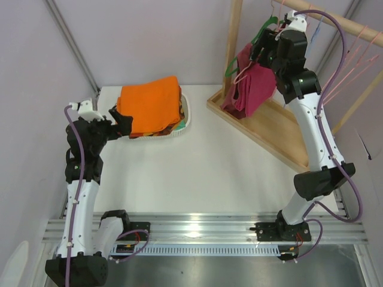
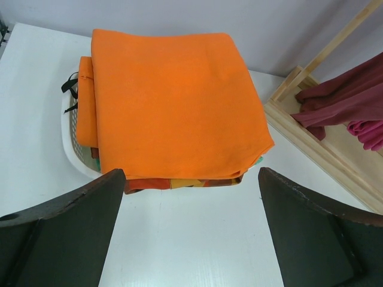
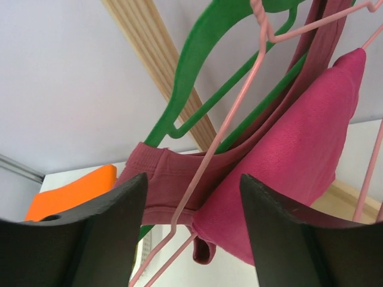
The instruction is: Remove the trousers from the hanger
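Closing here, the right gripper, spread and pinching nothing, could catch the hanger wire or the maroon garment beside the trousers and drag everything off the rail. The trousers hang over the hanger, long axis vertical, ends seemingly pointing down. The left gripper is spread too.

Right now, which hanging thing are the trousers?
Look to the wooden rack at the table's far right, where clothes hang. The trousers are the bright magenta-pink cloth on the thin pale-pink wire hanger, brighter than the darker maroon garment beside them on the green hanger.
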`<action>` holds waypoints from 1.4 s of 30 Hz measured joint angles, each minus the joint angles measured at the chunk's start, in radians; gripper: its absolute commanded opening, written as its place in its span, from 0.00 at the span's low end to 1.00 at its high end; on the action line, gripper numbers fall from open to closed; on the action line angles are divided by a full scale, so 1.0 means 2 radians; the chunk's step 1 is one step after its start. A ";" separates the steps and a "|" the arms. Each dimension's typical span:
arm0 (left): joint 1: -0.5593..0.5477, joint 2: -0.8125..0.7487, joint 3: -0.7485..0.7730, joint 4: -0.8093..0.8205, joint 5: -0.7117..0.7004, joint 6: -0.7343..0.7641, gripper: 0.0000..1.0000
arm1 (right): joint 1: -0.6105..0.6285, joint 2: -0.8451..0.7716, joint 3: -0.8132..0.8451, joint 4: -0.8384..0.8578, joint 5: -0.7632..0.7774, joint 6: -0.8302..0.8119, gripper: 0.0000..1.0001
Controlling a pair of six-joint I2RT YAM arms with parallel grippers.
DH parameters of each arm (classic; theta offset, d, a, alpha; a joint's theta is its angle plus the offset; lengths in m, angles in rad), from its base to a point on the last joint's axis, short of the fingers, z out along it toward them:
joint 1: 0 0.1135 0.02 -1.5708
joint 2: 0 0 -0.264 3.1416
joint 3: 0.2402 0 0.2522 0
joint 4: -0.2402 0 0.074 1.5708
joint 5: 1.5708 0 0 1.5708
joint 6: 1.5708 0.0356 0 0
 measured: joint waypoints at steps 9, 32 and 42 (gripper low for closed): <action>0.000 0.000 -0.004 0.000 0.001 0.003 1.00 | -0.021 0.003 -0.007 0.037 0.011 0.029 0.55; 0.001 0.000 -0.004 0.000 0.005 0.007 0.99 | -0.031 0.033 -0.014 0.083 0.004 0.042 0.45; 0.002 0.003 -0.004 0.000 0.010 0.008 1.00 | -0.036 0.024 -0.051 0.118 0.005 0.055 0.00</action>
